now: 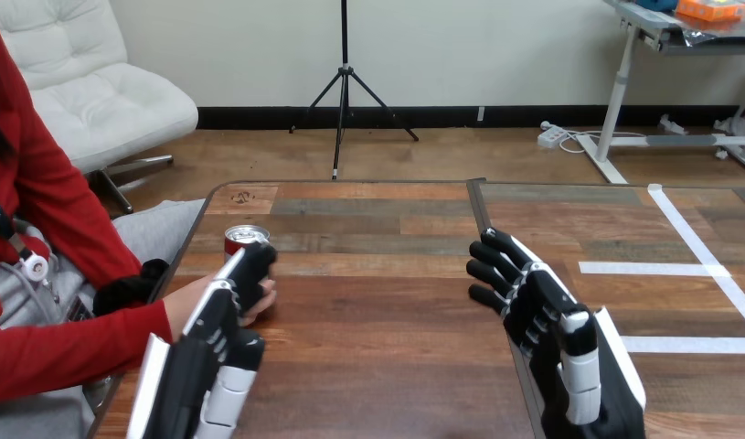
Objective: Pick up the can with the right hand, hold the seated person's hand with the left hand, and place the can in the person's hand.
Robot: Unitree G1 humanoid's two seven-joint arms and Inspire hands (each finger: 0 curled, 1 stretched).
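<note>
A red can (245, 238) with a silver top stands upright near the table's left edge, its lower part hidden behind my left hand's fingers (252, 267). The person's hand (178, 309) reaches in from the left at the can's base, its fingertips showing just right of my fingers. My left hand (215, 320) hovers in front of the person's hand with its fingers open and nearly straight. I cannot tell whether the person's hand grips the can. My right hand (544, 306) hovers over the table's right half, far from the can, open with relaxed fingers and holding nothing.
The wooden table (377, 302) has a seam down its middle. White tape lines (679, 268) mark its right part. The person sits close against the table's left edge.
</note>
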